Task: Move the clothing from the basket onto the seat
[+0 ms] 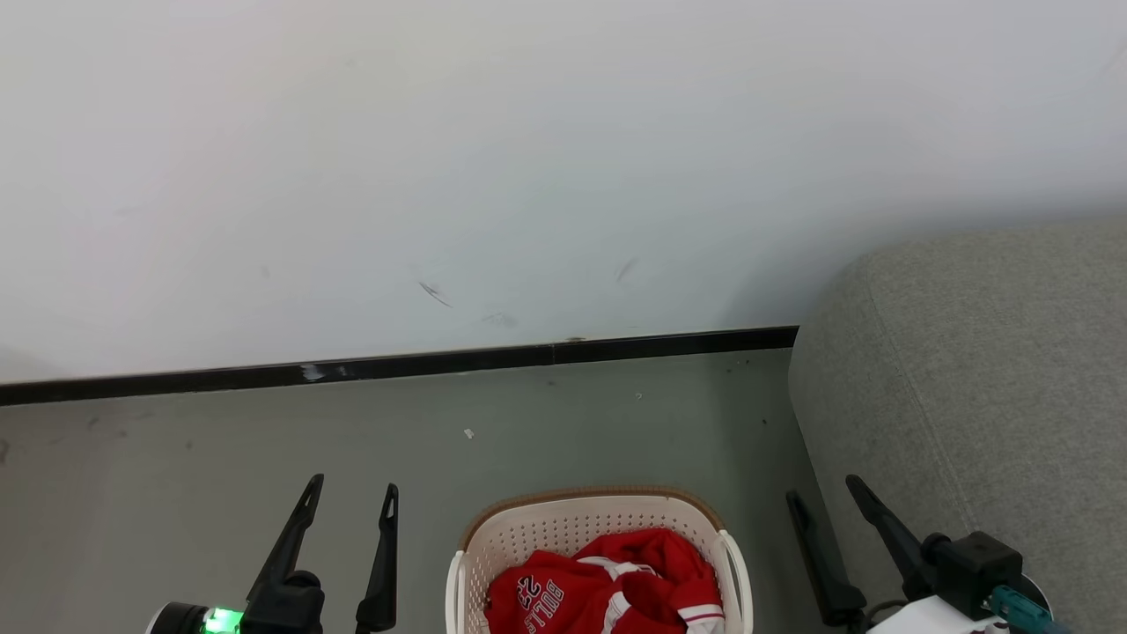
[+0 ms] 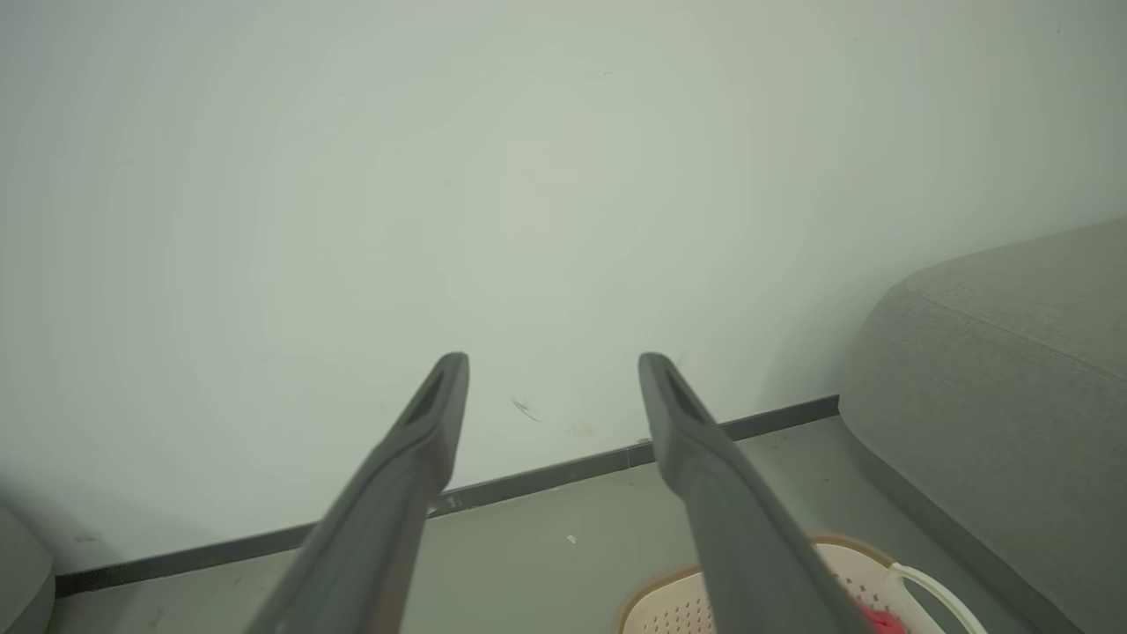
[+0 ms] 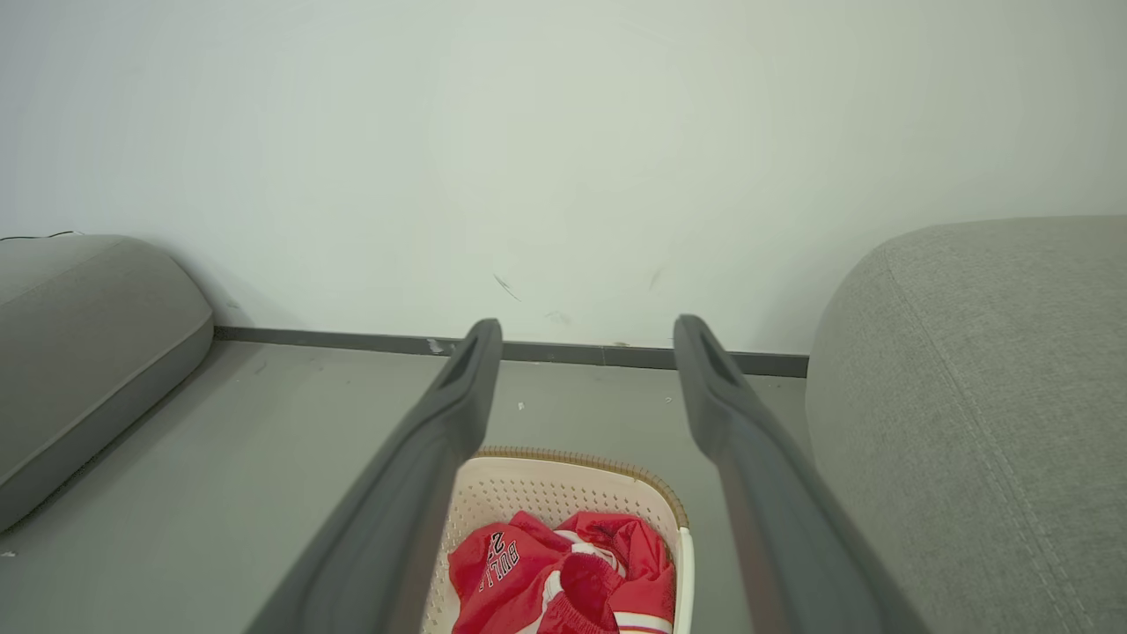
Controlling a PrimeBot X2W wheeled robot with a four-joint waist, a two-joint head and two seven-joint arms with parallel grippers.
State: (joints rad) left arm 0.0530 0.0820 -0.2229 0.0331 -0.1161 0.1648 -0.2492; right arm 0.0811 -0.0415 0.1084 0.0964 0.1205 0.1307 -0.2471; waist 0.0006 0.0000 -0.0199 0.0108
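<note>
- The basket (image 1: 563, 519) is spotted at 6 o'clock in the head view, standing on the grey floor (image 1: 264, 458).
- The clothing (image 1: 607, 586) is seen bunched inside it: red, white-striped, "BULLS" lettered upside down. The number is possibly 22, but it is blurred by folds.
- The seat (image 1: 986, 370) is found at 3 o'clock, just beside the basket.
- The left gripper (image 1: 354, 484) is held at 7 o'clock, fingers spread wide, apart from the basket.
- The right gripper (image 1: 823, 489) is held at 5 o'clock, fingers parted wide, between basket and seat.

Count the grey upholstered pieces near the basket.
2: the seat right of the basket, and a second grey piece farther off to its left. Others may be out of frame.
</note>
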